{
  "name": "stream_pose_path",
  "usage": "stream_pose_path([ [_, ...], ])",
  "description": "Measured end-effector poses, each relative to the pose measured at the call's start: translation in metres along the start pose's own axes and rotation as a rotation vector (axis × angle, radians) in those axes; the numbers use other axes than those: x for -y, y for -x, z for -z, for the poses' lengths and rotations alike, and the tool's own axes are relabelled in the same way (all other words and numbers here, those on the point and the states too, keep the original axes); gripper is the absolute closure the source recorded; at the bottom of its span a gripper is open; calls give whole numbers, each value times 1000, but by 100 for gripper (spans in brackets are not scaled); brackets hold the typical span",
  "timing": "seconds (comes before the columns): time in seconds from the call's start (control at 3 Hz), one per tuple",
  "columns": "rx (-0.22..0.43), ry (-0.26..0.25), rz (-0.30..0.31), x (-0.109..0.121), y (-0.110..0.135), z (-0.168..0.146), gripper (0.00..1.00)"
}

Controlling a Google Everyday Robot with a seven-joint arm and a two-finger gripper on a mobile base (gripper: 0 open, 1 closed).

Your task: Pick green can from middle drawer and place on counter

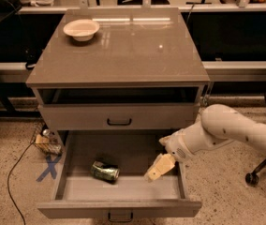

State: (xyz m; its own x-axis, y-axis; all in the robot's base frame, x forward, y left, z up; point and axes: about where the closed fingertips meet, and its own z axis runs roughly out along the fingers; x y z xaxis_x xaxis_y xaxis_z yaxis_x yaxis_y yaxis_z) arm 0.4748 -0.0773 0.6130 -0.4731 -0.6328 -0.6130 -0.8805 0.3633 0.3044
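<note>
The green can (105, 171) lies on its side on the floor of the open middle drawer (123, 189), left of centre. My gripper (161, 154) hangs over the drawer's right part, to the right of the can and apart from it. Its pale fingers (159, 168) are spread and hold nothing. The white arm reaches in from the right. The glossy grey-brown counter (133, 55) tops the cabinet above.
A white bowl (81, 29) stands at the counter's back left corner. The shallower drawer front (119, 116) with a black handle is shut above the open drawer. A chair base (251, 178) stands at the right. Clutter (46, 142) and a blue tape cross (48, 168) lie on the floor at left.
</note>
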Motion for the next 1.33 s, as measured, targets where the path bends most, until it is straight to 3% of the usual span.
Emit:
stream_pose_path([
  [0.33, 107, -2, -35, 11, -2, -60, 0],
  [0.67, 234, 83, -22, 17, -1, -134, 0],
  [1.0, 235, 83, -22, 17, -1, -134, 0],
  [1.33, 282, 28, -20, 24, 4, -143, 0],
])
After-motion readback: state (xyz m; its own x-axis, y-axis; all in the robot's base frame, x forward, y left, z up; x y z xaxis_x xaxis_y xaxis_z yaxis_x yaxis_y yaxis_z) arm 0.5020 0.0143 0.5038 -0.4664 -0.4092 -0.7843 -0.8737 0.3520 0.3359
